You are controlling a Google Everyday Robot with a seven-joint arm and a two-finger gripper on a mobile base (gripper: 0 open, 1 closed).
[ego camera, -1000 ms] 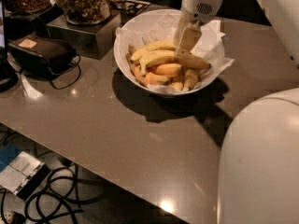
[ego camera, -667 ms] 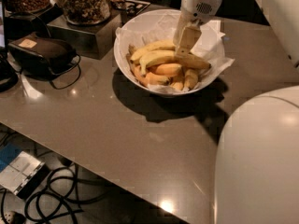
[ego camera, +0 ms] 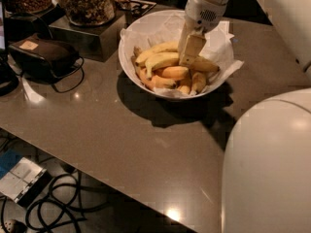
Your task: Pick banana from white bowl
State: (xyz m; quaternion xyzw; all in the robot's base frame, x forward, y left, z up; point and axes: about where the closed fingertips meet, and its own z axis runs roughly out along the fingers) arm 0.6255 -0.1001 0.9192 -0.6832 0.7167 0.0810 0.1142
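Seemingly little has shifted in the camera view over the last second: the gripper [ego camera: 190, 58] hangs at almost the same spot as before, lowered into the white bowl [ego camera: 124, 57] with its tip at the right end of the banana [ego camera: 160, 61]. We judge that the reach is still going on, since no lift has begun. Whether the gripper is open, closed or already clamped on the fruit, we cannot tell. The banana lies in the bowl atop the pile, long, curved and pale yellow, above the orange-tinted bananas [ego camera: 171, 73]. Crinkled white paper [ego camera: 228, 64] sticks out past the rim. Glass jars of nuts [ego camera: 87, 4] stand behind on the table [ego camera: 97, 130].
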